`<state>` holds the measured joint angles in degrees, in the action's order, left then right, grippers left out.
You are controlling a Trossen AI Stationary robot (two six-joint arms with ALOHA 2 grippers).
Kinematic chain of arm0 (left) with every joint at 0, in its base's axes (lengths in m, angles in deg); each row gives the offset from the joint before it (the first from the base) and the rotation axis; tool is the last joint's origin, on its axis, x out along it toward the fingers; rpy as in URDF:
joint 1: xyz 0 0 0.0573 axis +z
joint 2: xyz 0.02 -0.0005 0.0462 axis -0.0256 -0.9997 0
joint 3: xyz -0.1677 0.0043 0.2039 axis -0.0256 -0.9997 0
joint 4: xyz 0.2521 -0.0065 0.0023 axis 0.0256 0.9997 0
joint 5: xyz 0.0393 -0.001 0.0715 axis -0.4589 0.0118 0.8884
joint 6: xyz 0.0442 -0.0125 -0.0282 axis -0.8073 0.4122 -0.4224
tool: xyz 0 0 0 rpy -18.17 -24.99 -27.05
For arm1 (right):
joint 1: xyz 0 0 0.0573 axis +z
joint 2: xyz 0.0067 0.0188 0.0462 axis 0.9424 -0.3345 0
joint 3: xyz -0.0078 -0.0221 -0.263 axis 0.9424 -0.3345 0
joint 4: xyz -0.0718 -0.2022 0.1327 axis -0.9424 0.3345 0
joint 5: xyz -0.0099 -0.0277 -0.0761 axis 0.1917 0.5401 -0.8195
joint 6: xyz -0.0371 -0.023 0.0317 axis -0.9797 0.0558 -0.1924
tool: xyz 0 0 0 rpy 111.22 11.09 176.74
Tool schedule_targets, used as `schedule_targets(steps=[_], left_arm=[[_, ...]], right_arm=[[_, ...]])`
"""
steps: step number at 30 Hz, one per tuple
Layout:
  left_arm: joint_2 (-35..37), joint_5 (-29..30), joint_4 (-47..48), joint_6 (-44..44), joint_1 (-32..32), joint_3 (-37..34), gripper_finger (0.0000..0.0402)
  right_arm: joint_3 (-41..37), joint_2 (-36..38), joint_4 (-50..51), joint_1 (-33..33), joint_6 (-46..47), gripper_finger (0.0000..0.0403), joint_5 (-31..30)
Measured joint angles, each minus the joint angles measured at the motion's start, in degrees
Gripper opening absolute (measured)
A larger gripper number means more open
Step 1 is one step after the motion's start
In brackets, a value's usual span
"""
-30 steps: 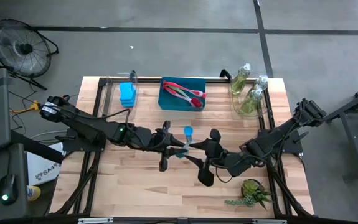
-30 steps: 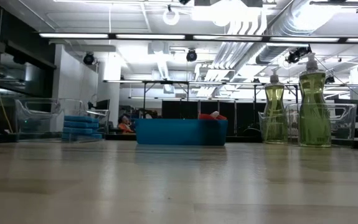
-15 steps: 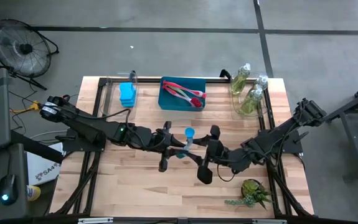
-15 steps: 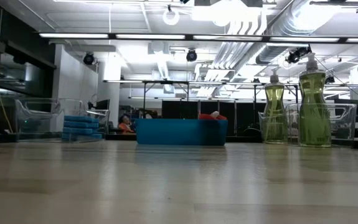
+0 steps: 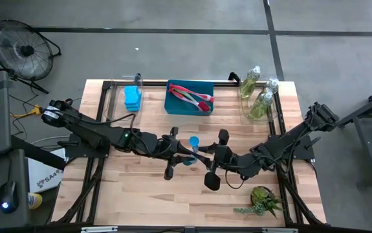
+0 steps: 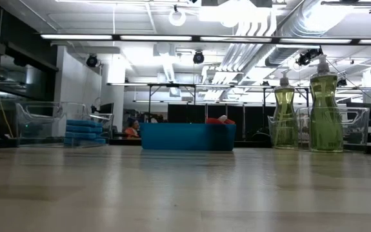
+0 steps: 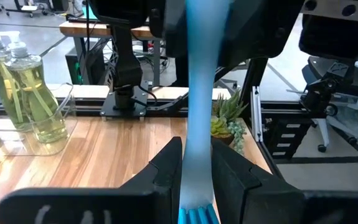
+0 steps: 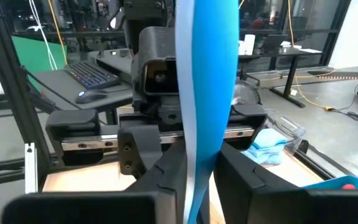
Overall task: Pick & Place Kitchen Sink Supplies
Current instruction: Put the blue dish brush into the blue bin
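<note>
High view: blue long-handled plastic dish brush (image 5: 193,150) mid wooden tabletop (image 5: 140,194), held between left claw (image 5: 181,153) and right claw (image 5: 206,156). Left wrist view: fingers (image 7: 166,171) clamping handle. Right wrist view: fingers (image 8: 169,180) pinching handle too.

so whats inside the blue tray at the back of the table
In the blue rectangular tray lie long-handled dish brushes: a pink-red brush plainly, with pale handles crossing beside it. How many brushes there are cannot be told; in the low view the tray's wall hides all but a red tip.

1 blue brush (image 5: 192,150), 3 bottles (image 5: 261,103), sponge stack (image 5: 132,97), 1 tray (image 5: 175,106), 1 plant (image 5: 263,199).
</note>
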<state>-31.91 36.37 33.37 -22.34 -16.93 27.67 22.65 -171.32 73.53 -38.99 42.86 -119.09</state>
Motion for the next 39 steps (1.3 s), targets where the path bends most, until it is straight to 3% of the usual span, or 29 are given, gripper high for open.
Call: schedule_targets(steps=[3,9,14,21,28,35,39], left_arm=[[0.0,0.04,0.0,-0.16,0.0,0.0,0.0061],[0.0,0.38,0.01,-0.98,0.0,-0.02,0.0074],[0.0,1.24,-0.19,-2.56,0.02,-0.04,0.0121],[2.18,0.08,2.53,-8.2,0.07,-0.1,0.0209],[12.9,13.1,16.6,-12.68,0.48,-0.07,0.0237],[24.95,25.94,27.4,-22.11,0.55,-0.01,0.0226],[30.56,25.51,32.62,-23.43,3.5,-0.43,0.022]], right_arm=[[-0.01,0.0,-0.08,0.0,0.01,0.0047,0.2],[0.01,0.0,0.15,0.0,0.04,0.0046,0.23],[0.01,0.57,3.71,-0.07,3.36,0.0046,-0.41],[-0.01,4.37,18.53,-1.16,16.08,0.0046,-1.93],[0.01,6.51,33.02,-3.62,30.17,0.0045,4.53],[0.01,6.54,35.38,-7.45,33.72,0.0045,14.78],[0.0,6.56,35.32,-9.81,33.73,0.0045,17.72]])
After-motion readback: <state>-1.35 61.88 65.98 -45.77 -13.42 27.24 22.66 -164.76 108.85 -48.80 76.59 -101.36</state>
